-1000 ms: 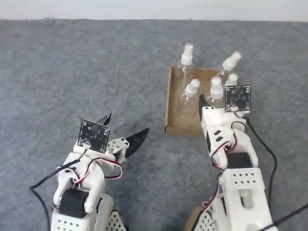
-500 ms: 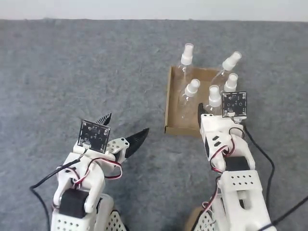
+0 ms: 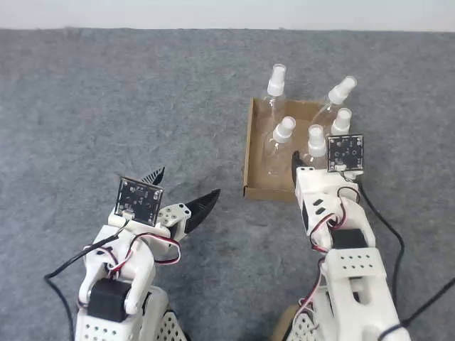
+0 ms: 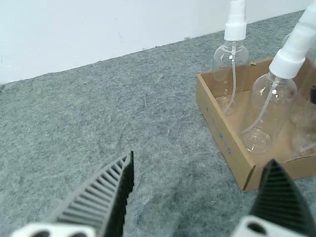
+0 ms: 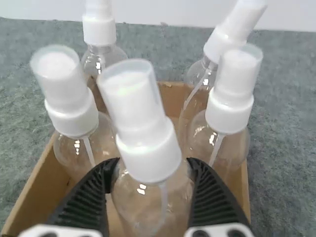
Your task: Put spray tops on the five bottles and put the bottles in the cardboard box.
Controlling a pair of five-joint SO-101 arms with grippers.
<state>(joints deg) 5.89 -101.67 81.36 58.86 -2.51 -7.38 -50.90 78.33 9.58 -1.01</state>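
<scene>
High view, A asks: where's the cardboard box [image 3: 248, 153] and what's in it?

B: Box sits on the grey felt [image 3: 128, 92], open side up. Five stand inside, each w/ a white spray top [image 3: 276, 73] on. Far-left corner bottle [image 3: 274, 106] is upright. Far-right bottle [image 3: 330, 106] is tilted, top leaning twd the box's far-right corner. Middle bottle [image 3: 280, 142] is just in from the box's left wall. Right-wall bottle [image 3: 342, 119] is on the box's right side.

A: And the 5th?

B: Near bottle [image 3: 316, 140] is closest to the box's near wall, in its right half. Right gripper [image 5: 150, 170] has it. In the right wrist view the two black fingers [image 5: 89, 197] sit against the clear body on both sides, just under the top. Narrow grip, closed on that bottle. Can't tell if its base touches the box floor.

A: Left gripper?

B: Left gripper [image 3: 188, 182] is well apart from the box, off its near-left corner, over the felt. Jaws spread wide. Left wrist view looks across the felt at the box's left wall and near corner.
</scene>
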